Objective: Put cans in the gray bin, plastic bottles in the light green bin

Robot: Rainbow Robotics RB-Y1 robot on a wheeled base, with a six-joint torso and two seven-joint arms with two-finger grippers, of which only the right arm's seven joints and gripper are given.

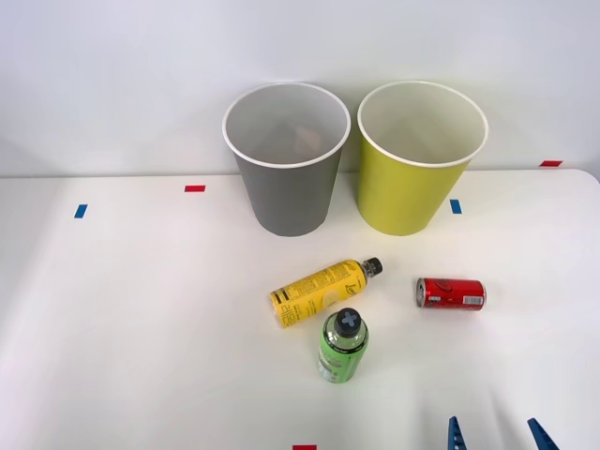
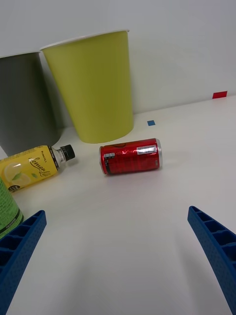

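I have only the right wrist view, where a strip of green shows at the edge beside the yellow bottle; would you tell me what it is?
Observer: It is a green bottle with a black cap, just nearer the robot than the yellow bottle.
Operator: Thank you. And how does the gray bin stand?
Observer: The gray bin stands upright to the robot's left of the light green bin, with a narrow gap between their rims.
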